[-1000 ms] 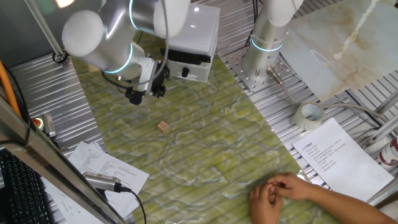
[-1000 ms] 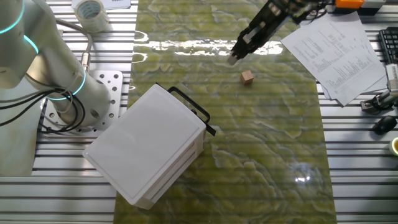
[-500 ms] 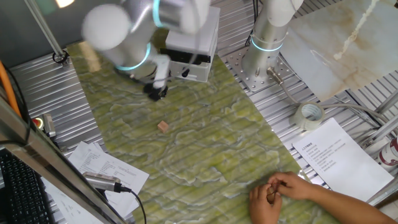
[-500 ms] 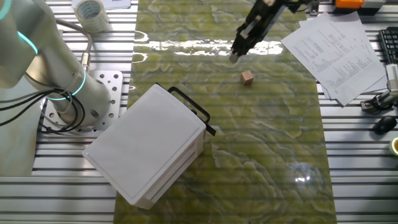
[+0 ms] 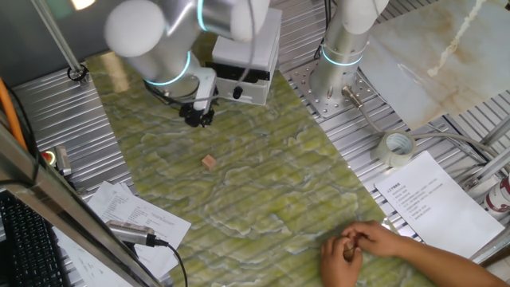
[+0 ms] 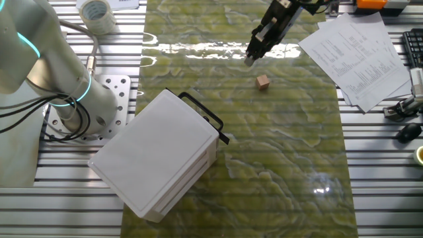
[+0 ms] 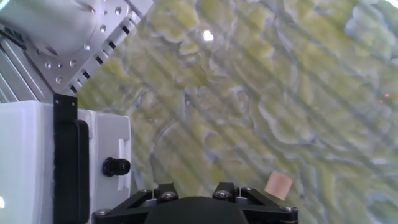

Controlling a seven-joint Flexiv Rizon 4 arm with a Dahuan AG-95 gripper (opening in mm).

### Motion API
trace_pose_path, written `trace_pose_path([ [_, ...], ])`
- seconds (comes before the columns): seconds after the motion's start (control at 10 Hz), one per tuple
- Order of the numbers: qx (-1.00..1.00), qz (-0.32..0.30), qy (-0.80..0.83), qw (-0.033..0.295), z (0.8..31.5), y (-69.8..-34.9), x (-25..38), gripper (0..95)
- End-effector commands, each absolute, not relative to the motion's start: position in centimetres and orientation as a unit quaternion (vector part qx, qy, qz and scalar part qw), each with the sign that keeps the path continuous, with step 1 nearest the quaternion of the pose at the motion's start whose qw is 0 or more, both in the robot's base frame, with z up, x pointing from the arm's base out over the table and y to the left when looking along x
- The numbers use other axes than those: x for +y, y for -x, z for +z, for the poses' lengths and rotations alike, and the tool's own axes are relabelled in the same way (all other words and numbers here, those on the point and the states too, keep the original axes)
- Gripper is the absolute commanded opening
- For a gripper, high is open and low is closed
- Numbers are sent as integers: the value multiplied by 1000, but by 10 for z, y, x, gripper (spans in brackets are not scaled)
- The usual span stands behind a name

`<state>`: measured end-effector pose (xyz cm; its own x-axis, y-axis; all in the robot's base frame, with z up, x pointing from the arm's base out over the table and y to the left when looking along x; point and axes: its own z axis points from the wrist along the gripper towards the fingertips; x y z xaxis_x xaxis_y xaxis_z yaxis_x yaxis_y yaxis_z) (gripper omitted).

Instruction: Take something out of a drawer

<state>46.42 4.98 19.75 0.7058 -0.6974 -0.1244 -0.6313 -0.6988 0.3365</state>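
Note:
The something, a small tan wooden block, lies alone on the green marbled mat. My gripper hangs well above the mat between the block and the white box. Its fingers look open and hold nothing. The drawer with its black bar handle sits pushed into the box. In the hand view the gripper's black base and two fingers show along the bottom edge, with the box at the left.
A person's hands rest at the mat's near edge. Printed sheets and a tape roll lie on the ribbed metal table. The arm's base stands beside the box.
My gripper has held still. The block has not moved.

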Motion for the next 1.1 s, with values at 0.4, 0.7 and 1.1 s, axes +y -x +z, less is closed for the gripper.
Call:
trace_pose_path([
  [0.4,-326,-107,-930,129,183,-446,26,380],
  [0.7,-336,-108,-927,127,172,-434,13,380],
  [1.1,-343,-115,-923,127,172,-434,13,190],
])
